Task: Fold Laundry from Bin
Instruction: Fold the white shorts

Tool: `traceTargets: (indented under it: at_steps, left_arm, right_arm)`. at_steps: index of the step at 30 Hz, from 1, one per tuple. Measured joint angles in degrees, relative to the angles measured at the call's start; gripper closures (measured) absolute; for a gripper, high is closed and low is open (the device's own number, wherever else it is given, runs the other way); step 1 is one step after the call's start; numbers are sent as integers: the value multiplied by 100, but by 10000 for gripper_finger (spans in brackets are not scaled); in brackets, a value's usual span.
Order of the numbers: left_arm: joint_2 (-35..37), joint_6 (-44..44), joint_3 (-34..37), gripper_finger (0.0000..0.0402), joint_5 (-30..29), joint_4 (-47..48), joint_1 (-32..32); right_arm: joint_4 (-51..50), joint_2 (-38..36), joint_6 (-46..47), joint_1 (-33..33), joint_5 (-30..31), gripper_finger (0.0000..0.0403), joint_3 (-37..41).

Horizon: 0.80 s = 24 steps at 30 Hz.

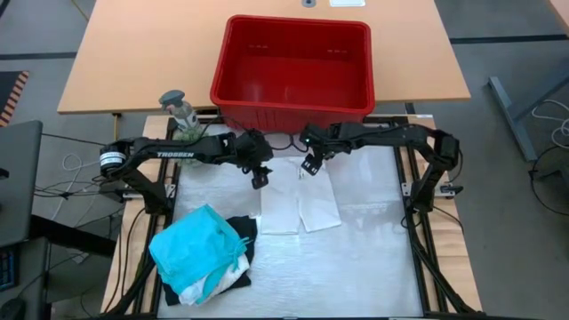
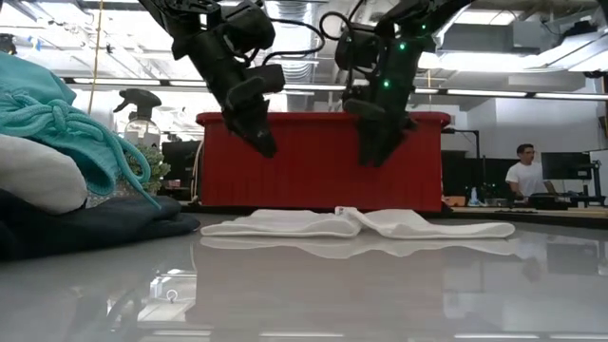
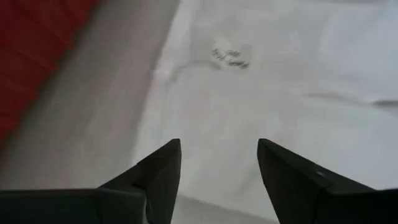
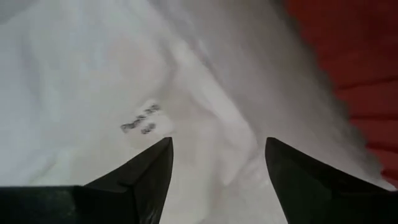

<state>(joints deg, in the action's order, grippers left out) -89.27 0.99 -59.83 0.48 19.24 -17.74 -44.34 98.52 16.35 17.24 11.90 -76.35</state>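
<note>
Flat white cloth (image 1: 300,206) on glossy table (image 1: 373,258), left gripper (image 1: 260,180) and right gripper (image 1: 308,167) spread empty above it, slotted red plastic bin (image 1: 293,67) beyond, crumpled teal-and-black pile (image 1: 203,253) at near left.

An open-plan lab or office: bare ceiling ducts (image 2: 313,24) and strip lights, monitors (image 2: 568,169), a seated person (image 2: 524,173), wooden desk (image 1: 133,53).

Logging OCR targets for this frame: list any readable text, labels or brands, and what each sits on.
"TROSSEN": white lettering on the left arm, high view.
Dark print on the white garment, left wrist view: blurred, unreadable.
Dark print on a small tag of the same garment, right wrist view: blurred, unreadable.
Red bin, teal garment, spray bottle: no text visible.
</note>
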Motion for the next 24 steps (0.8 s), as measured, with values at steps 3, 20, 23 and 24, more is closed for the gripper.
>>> traceTargets:
  at_steps: [3,20,23,24]
  left_arm:
    - [0,-271,-46,199,461,-128,16]
    - [649,-1102,-1302,221,699,-1677,185]
    - [691,-1250,-1457,221,676,-1814,327]
    - [691,-1276,-1518,221,673,-1894,384]
  right_arm:
    - [28,-51,-369,-248,-168,123,-130]
    - [291,-3085,-1255,-1109,-133,122,-525]
    - [219,-3629,-962,-1194,-127,122,-525]
    - [196,-3783,-876,-1227,-125,122,-525]
